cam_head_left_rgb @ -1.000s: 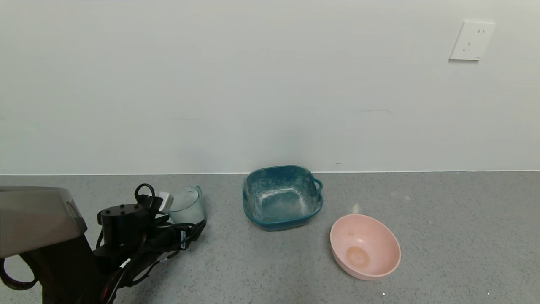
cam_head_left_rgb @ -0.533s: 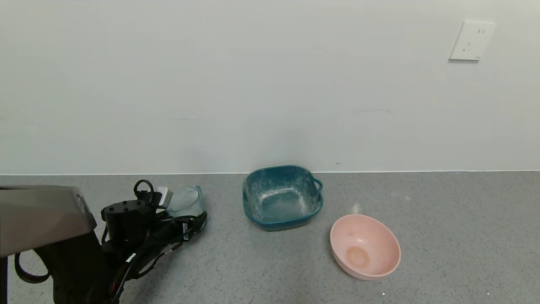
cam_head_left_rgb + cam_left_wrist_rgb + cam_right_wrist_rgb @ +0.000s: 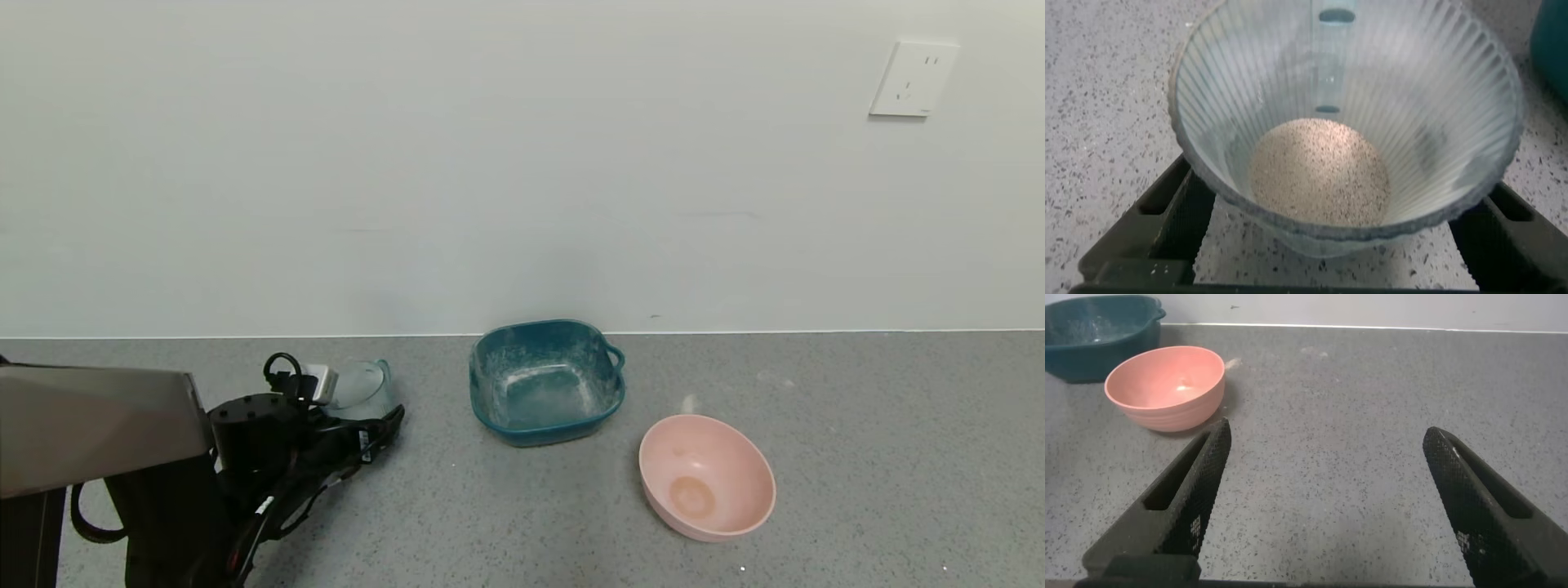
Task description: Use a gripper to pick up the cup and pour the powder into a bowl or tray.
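Note:
The pale ribbed cup (image 3: 359, 385) stands on the grey counter at the left, with a heap of off-white powder (image 3: 1319, 171) in its bottom. My left gripper (image 3: 371, 418) is open and straddles the cup (image 3: 1339, 73). One black finger (image 3: 1180, 208) lies on each side of the cup's base, and the rim hides the fingertips. The teal squarish dish (image 3: 571, 359), smeared with white dust, stands to the right of the cup by the wall. My right gripper (image 3: 1327, 457) is open and empty over bare counter, out of the head view.
A round pink bowl (image 3: 706, 478) with an orange-tan stain sits to the front right of the teal dish; it also shows in the right wrist view (image 3: 1166, 385). The white wall runs close behind, with a socket (image 3: 913, 78) at the upper right.
My left arm has moved to the right and forward, bringing the open fingers further around the cup. The cup, the dish and the pink bowl have not moved.

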You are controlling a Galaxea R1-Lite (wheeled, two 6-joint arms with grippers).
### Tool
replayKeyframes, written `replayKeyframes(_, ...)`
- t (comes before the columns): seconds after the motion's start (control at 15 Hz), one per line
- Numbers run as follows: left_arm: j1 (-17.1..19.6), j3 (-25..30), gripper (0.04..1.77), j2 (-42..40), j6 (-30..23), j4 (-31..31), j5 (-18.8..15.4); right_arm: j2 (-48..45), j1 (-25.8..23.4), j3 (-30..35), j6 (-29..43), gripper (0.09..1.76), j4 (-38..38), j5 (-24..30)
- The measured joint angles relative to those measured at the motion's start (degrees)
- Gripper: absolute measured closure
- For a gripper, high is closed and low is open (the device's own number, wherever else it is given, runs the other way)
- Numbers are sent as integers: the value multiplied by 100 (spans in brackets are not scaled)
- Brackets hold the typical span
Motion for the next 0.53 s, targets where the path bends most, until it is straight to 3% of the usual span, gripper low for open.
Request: replayKeyframes(0.53,2,-71,9,236,-7,-127,6,0,0,0,-2,14,0,2)
